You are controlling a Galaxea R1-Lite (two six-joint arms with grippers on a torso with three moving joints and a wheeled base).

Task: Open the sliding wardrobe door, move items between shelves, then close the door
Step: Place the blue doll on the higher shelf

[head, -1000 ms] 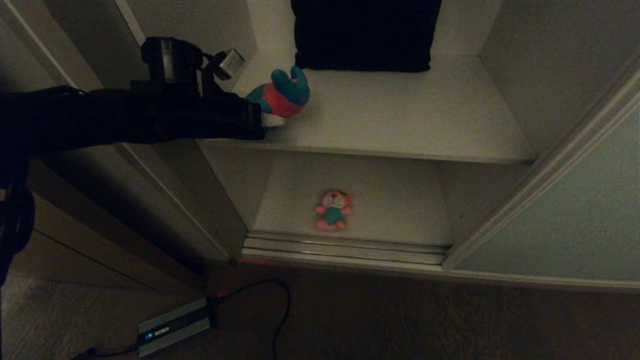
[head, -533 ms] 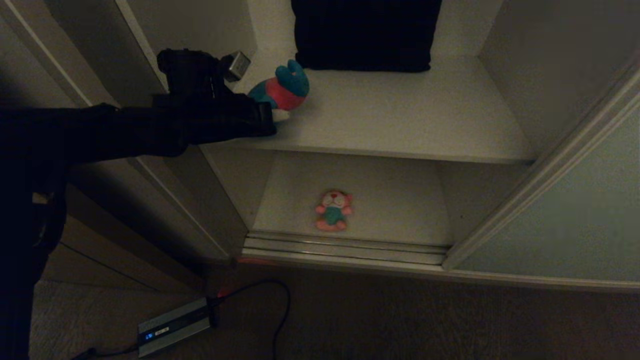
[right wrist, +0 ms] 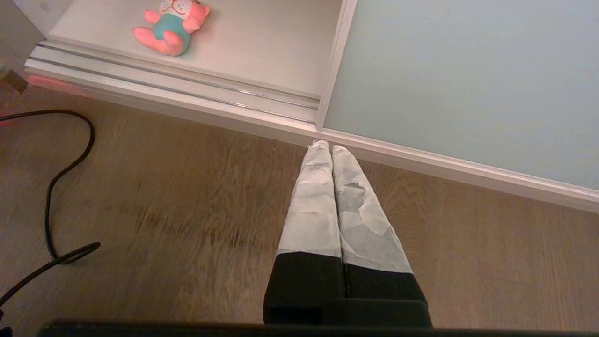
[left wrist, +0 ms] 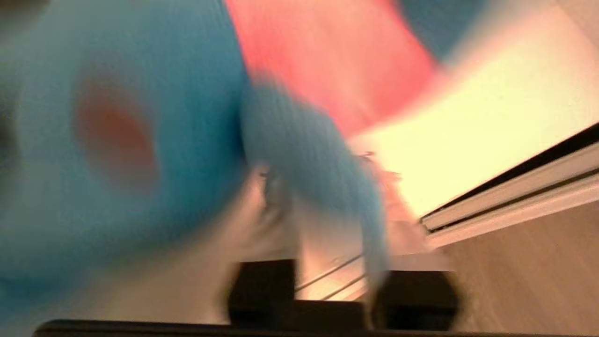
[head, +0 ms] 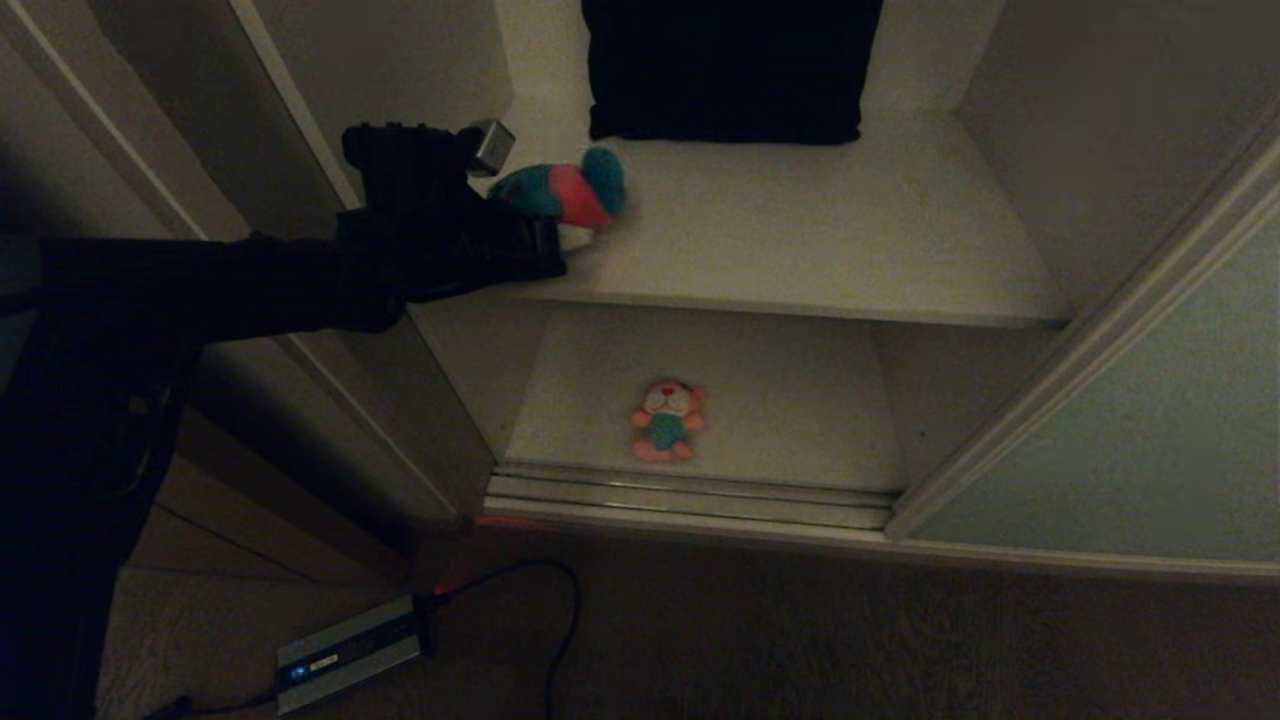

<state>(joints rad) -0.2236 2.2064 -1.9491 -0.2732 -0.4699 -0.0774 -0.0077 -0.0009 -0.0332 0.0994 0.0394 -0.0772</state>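
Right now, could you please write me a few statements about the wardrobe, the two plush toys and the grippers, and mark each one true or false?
1. The pink plush toy lies on the lower shelf. True.
2. The teal-blue plush toy lies on the floor. False: it is on the upper shelf, at the left gripper.
3. The sliding wardrobe door covers the shelves. False: it stands aside to the right.
4. The right gripper has its jaws shut, holding nothing. True.
5. A dark folded cloth sits at the back of the upper shelf. True.
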